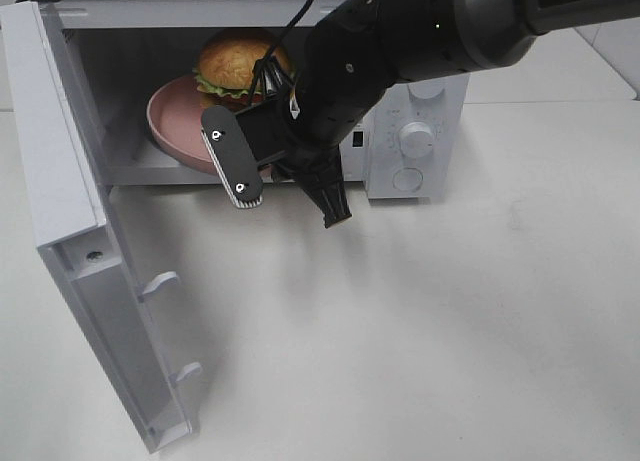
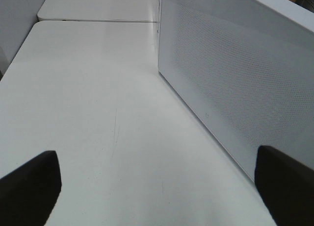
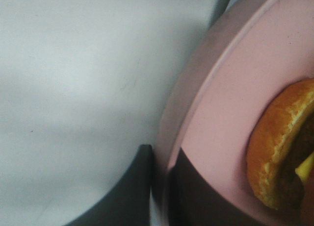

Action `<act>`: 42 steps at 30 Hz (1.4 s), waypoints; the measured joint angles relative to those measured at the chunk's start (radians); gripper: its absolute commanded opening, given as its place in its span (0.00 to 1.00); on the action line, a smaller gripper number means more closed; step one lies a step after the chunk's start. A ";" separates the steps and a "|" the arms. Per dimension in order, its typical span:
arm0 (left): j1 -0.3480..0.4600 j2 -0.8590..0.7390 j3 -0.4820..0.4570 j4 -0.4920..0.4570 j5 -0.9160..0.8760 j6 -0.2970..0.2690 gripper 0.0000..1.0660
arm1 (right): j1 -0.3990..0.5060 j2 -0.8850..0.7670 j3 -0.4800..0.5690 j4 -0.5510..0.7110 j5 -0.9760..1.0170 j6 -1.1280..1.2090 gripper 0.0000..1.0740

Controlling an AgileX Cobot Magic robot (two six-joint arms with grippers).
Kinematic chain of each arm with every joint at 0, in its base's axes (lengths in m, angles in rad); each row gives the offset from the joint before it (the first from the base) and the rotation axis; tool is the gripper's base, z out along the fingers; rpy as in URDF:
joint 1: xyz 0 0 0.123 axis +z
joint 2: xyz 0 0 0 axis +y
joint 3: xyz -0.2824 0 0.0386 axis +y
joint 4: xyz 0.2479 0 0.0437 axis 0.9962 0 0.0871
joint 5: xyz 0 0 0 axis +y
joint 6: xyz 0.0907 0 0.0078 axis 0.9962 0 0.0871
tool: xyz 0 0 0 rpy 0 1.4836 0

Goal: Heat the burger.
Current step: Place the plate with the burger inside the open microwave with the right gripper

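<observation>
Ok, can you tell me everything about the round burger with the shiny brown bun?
The round burger has a glossy golden-brown bun on top and frilly green lettuce poking out around its edge. It sits upright on a shallow pink round plate inside the open white microwave. As far as shows, only the plate touches it.

Golden, lettuce-frilled burger (image 1: 238,66) upright on pink plate (image 1: 168,121)

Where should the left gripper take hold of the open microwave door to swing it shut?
Probably the free end of the door, near the latch hooks, coming from its outer, left side. It stands open, a thin upright slab hinged at the microwave's left, and the right gripper is at the pink plate.
</observation>
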 measured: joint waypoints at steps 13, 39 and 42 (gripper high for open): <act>0.000 0.000 0.000 0.000 0.000 0.000 0.94 | 0.000 0.130 -0.195 -0.042 0.068 0.090 0.00; 0.000 0.000 0.000 0.000 0.000 0.000 0.94 | -0.036 0.240 -0.305 -0.087 0.062 0.116 0.05; 0.000 0.000 0.000 0.000 0.000 0.000 0.94 | -0.036 0.252 -0.308 -0.093 0.037 0.117 0.10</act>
